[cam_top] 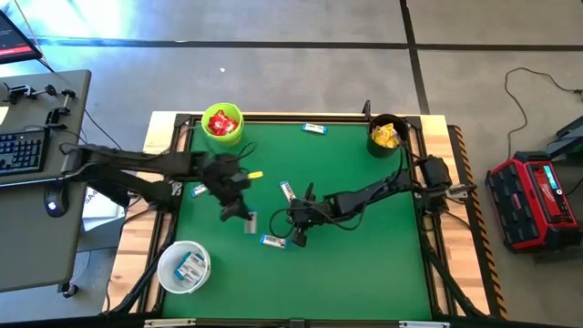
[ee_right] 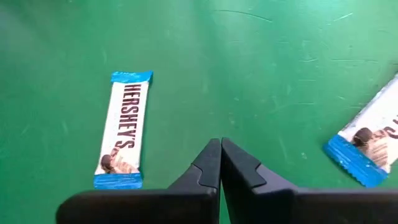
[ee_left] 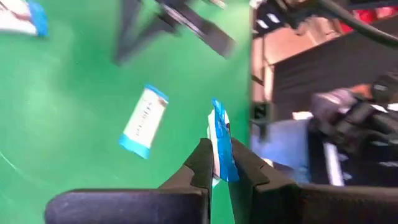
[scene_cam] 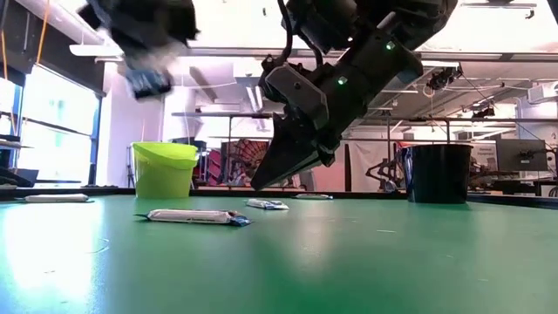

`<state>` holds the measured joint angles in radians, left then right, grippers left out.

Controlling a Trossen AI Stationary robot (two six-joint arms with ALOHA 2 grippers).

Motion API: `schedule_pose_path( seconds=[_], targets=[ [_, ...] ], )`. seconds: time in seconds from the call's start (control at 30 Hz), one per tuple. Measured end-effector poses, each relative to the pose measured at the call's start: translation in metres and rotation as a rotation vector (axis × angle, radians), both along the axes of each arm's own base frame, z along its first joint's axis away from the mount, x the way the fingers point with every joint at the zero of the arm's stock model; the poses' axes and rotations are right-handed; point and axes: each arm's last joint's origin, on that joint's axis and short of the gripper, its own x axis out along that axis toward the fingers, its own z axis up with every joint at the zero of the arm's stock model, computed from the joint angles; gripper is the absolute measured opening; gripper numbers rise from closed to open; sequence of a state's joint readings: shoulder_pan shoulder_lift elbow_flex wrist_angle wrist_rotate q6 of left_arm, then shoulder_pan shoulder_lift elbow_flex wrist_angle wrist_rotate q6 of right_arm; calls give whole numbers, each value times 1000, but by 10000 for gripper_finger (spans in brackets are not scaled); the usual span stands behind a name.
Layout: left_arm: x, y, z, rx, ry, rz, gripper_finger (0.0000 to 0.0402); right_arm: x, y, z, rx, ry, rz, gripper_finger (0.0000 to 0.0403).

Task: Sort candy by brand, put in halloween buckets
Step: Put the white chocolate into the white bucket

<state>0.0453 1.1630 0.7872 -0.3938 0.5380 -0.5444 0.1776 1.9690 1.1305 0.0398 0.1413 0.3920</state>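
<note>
Left gripper (ee_left: 219,163) pinches a white-and-blue bar (ee_left: 219,140) mid-frame in the high view; carry it level to the white bucket (cam_top: 162,270), lower left, and release only once above the rim. Right gripper (ee_right: 221,163) is shut and empty, just above the table beside another bar (ee_right: 123,127).

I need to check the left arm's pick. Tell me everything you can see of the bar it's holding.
The white-and-blue bar is a slim wrapped candy, glossy white in the middle with blue ends. It stands edge-on between the shut jaws of the left gripper, one blue end sticking out past the fingertips. It is lifted off the green table, touching nothing but the jaws. In the high view the gripper hangs left of the table's middle.
</note>
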Motion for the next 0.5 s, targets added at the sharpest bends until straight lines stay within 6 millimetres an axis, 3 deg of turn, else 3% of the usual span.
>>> schedule_pose_path(
  seconds=[0.23, 0.5],
  targets=[
    [-59, -37, 35, -114, 49, -16, 11, 2, -11, 0, 9, 1, -10, 0],
    [-102, -70, 46, -194, 144, -92, 12, 4, -25, 0, 91, 12, 24, 0]
  ],
)
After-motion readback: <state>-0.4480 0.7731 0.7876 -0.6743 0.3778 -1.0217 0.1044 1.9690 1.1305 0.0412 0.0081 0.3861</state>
